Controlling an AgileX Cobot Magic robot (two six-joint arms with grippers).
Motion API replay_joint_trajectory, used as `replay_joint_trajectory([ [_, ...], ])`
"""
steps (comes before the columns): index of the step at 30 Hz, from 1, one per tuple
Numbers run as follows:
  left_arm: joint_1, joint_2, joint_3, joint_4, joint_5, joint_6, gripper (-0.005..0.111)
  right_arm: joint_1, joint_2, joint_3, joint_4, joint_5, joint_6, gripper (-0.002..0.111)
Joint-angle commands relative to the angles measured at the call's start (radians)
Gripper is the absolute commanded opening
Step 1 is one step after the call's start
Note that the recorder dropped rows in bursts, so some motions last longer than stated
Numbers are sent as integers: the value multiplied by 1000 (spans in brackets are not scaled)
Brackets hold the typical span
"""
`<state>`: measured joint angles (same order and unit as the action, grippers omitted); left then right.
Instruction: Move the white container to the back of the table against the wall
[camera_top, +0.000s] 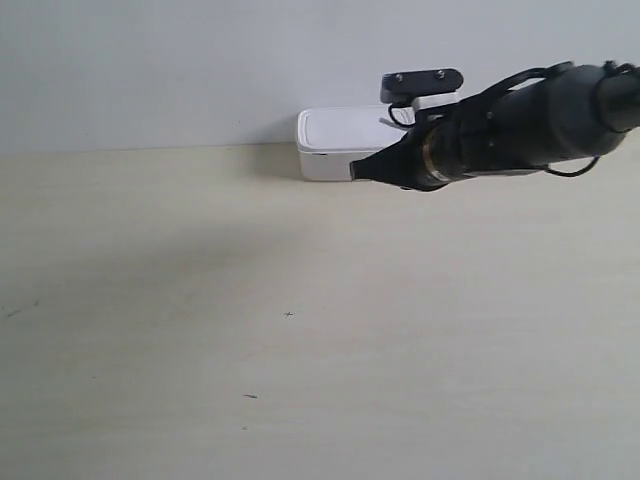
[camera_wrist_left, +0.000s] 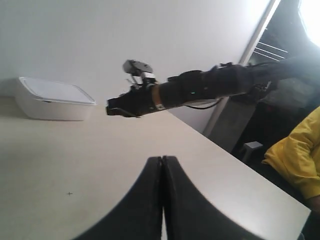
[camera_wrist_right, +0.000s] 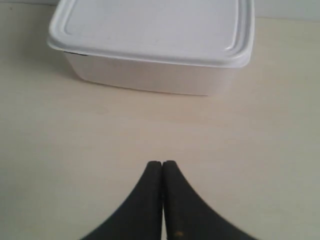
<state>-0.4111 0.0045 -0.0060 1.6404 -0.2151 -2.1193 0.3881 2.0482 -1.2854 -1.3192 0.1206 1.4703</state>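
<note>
Exterior view: the white container sits lid-on and upright on the table, at its far edge and at the foot of the wall; whether the box actually touches the wall cannot be told. The lid is seated flat, its raised rim running round all the sides that show. Just in front of the container is the right pincer, carried on a dark arm that reaches in from the view's right, with a small camera bracket above its wrist.

Right wrist view: the container fills the frame ahead of the right pincer. The two black fingers are pressed together with no gap and hold nothing; a strip of bare table separates their tips from the container's near wall.

Left wrist view: the left pincer is likewise closed tight and empty, well apart from the container. The right pincer appears just beside the container, clear of it. A yellow sleeve shows beyond the table, far from the container
</note>
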Motion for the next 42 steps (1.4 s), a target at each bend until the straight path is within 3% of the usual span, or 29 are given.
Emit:
replay_joint_trajectory([
  [1, 4, -5, 6, 12, 41, 14, 0, -4, -195, 174, 5, -121, 68, 0],
  [5, 4, -5, 6, 12, 44, 107, 0, -4, -352, 320, 31, -208, 74, 0],
  [9, 4, -5, 6, 57, 16, 133, 0, -4, -650, 531, 66, -220, 74, 0],
  [17, 4, -5, 6, 104, -51, 176, 0, -4, -1478, 961, 122, -232, 74, 0],
  [23, 4, -5, 6, 104, -59, 176, 0, -4, -1900, 1143, 162, -327, 77, 0],
  [29, 4, -5, 6, 73, 64, 173, 0, -4, -2045, 1195, 160, -341, 87, 0],
  [36, 4, -5, 6, -9, 186, 170, 0, -4, -2048, 1220, 156, -402, 101, 0],
  [42, 4, -5, 6, 60, 200, 183, 0, -4, -2048, 1277, 156, -402, 35, 0],
])
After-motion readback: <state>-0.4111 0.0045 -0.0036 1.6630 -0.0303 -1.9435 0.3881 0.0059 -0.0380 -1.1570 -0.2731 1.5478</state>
